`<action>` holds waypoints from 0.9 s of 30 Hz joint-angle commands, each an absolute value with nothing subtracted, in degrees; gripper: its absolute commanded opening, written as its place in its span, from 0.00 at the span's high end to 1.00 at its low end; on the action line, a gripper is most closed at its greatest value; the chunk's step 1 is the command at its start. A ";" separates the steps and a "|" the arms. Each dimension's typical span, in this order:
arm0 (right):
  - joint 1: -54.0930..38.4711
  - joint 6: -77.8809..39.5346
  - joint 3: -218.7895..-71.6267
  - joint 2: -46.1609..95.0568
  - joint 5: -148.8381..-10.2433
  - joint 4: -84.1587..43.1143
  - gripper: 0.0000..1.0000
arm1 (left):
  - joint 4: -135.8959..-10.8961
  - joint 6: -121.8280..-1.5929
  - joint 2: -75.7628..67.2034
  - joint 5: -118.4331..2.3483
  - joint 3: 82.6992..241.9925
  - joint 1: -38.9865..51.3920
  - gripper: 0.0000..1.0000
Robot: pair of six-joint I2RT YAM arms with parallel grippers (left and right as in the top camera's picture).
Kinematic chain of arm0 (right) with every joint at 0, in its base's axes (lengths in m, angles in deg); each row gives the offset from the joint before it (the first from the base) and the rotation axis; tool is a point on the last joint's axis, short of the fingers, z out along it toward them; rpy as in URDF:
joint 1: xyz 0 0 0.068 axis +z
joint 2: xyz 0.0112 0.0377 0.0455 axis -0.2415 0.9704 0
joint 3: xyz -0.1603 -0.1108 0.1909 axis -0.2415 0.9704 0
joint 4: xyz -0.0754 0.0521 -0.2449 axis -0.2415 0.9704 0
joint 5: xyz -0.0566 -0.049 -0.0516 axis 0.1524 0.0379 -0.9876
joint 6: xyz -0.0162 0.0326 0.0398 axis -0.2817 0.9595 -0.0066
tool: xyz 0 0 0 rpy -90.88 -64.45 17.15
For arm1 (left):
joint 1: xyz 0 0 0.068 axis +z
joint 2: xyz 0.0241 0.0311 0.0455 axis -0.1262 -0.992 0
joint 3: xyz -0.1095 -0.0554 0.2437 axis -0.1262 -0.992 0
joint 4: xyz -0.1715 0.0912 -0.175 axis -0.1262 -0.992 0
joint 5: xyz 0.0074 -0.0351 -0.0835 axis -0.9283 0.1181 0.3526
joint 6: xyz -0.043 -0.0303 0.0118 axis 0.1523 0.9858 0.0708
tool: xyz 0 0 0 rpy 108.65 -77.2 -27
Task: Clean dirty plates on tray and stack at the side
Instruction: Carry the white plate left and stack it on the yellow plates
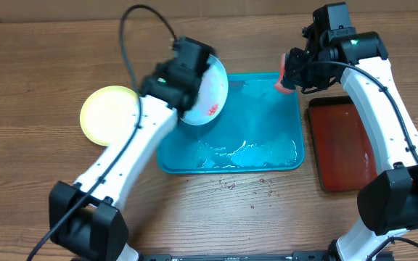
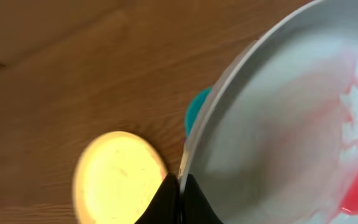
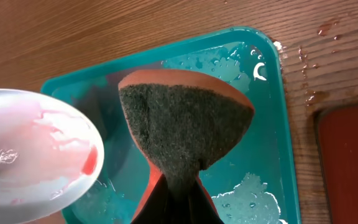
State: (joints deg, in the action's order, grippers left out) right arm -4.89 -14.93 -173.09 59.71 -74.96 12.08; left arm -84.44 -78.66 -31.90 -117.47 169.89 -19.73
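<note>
On the brown wood-grain desk [image 1: 35, 72] lies the large wet turquoise plastic tray [image 1: 263, 119], a round pale yellow-green plate [image 1: 107, 114] flat on the bare wood to its left. The left hand [image 2: 179, 198] is clenched on the rim of a round white plate [image 2: 278, 124] smeared with red sauce, holding it tilted over the tray's left edge, while the right hand [image 3: 176, 196] pinches an orange, dark-faced sponge [image 3: 185, 124] above the tray's far right corner.

no readable text, no labels, no brand marks, no numbers, no signs in any view
</note>
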 commanded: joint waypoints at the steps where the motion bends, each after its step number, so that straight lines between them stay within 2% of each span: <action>1: -4.78 -15.28 -173.31 59.54 -75.70 11.75 0.96 | -84.07 -76.02 -31.31 -138.21 171.11 -24.93 0.96; 8: -4.78 -15.28 -173.31 59.54 -76.34 11.77 0.96 | -83.75 -70.60 -31.31 -153.91 171.11 -30.44 0.96; 16: -4.78 -15.30 -173.31 59.54 -76.38 11.95 0.96 | -81.56 -70.51 -31.31 -168.64 171.11 -34.13 0.96; 27: -4.78 -15.30 -173.31 59.54 -76.38 12.16 0.96 | -80.84 -71.14 -31.31 -175.20 171.13 -37.13 0.96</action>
